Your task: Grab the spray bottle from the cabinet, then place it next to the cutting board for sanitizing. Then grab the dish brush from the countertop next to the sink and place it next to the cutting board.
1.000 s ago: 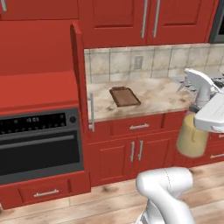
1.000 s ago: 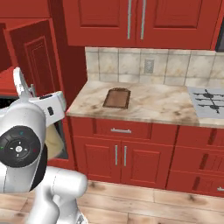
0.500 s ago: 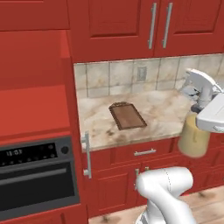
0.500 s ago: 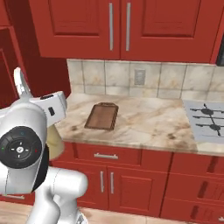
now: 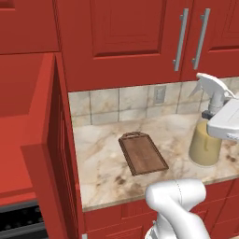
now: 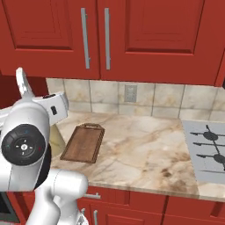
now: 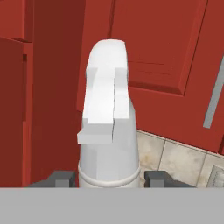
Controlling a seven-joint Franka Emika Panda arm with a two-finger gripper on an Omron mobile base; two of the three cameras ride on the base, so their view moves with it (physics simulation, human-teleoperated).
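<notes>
The pincer [image 7: 111,177] is closed partway on the spray bottle [image 7: 109,127]: in the hand view one dark finger [image 7: 61,178] sits on each side of the bottle's white collar, with the trigger head standing up between them. It holds the bottle up in the air, upright. In the left base view the bottle [image 5: 207,140] hangs at the right, above the right part of the table [image 5: 98,163], its clear cone of yellowish liquid below the white hand and its white sprayer head above it against the tiled wall. In the right base view the white sprayer tip [image 6: 23,82] rises above the arm's big white joint at the left, and a sliver of the yellowish body shows just right of that joint.

The cutting board [image 5: 142,152] lies flat on the beige marbled table, well to the left of the bottle in the left base view, its handle cutout at the far short end, towards the wall. In the right base view the board [image 6: 83,142] lies just right of the arm.

Behind the table runs a tiled backsplash with a wall socket [image 6: 130,93]. Red wall cupboards [image 6: 145,35] with long steel bar handles hang above. At the right end of the table is a grey hob [image 6: 206,151]. At the left in the left base view stands the tall red cabinet [image 5: 32,140].
</notes>
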